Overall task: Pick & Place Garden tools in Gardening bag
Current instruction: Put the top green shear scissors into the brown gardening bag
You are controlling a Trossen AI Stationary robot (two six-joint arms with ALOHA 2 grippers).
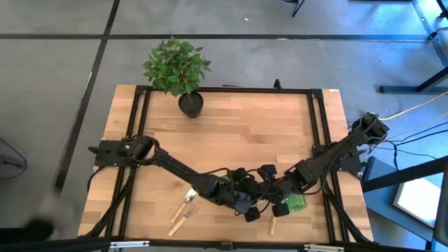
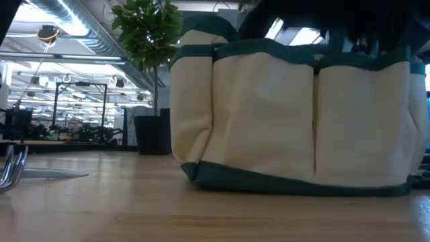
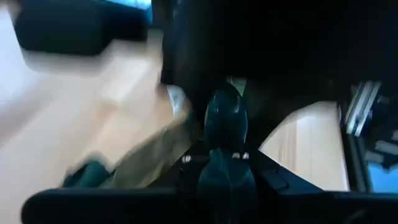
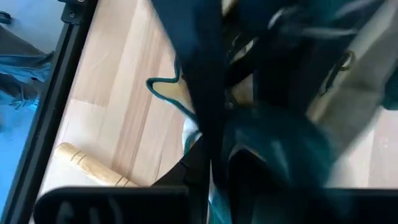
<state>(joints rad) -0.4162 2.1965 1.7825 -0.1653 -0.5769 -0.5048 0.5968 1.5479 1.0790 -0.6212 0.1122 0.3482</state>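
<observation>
The gardening bag, tan with green trim and side pockets, stands upright on the table near its front edge. In the high view both arms cover it. My left gripper and my right gripper meet over the bag, each shut on green bag fabric. Two wooden-handled garden tools lie flat on the table left of the bag; their metal tines show in the low view. A green spray bottle and another wooden handle lie right of the bag. My left gripper is shut on a green piece of the bag at its top; the view is blurred, so strap or rim cannot be told. The fingers slant down toward the bag. My right gripper holds a dark green strap of the bag, which runs up from between its fingers. It comes steeply from above. The bag's bottom stays on the table.
A leafy plant in a black pot stands at the table's far edge. A black metal frame runs along the table's sides. Bare wood lies between the plant and the bag.
</observation>
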